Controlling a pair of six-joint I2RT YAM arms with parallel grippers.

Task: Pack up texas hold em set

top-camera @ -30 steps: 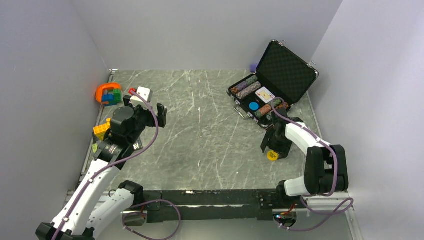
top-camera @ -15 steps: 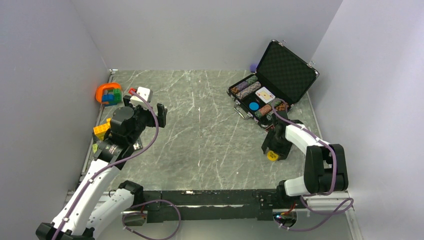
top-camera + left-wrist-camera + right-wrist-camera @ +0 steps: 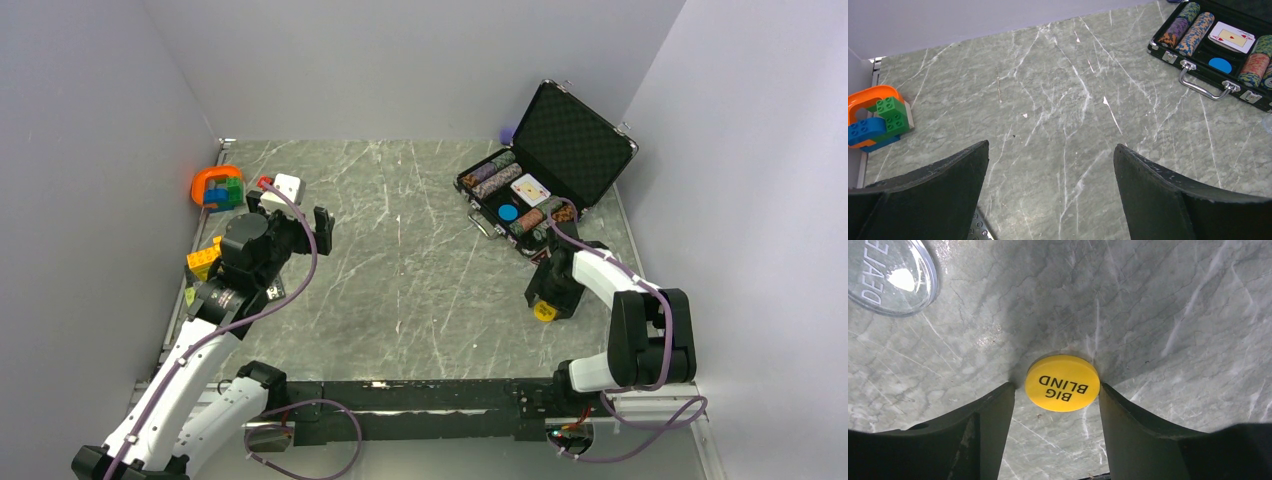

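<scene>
Down low, right claw [image 3: 1055, 388] straddles the yellow disc [image 3: 1062, 382], jaws parted; left claw [image 3: 1050, 146] gapes wide.

At the far left I see an orange ring [image 3: 212, 178] holding a green block [image 3: 893, 112] and a blue block [image 3: 865, 131]. Nearer lies a yellow block [image 3: 203, 261]. Far right, something purple [image 3: 507, 133], possibly a stick.

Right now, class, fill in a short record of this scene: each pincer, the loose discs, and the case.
Right pincer: open, straddling the yellow BIG BLIND disc on the table
Left pincer: open, holding nothing
Clear dealer button: flat on the table, apart from the disc
Case: lid up; chip stacks, card deck and blue disc inside
</scene>
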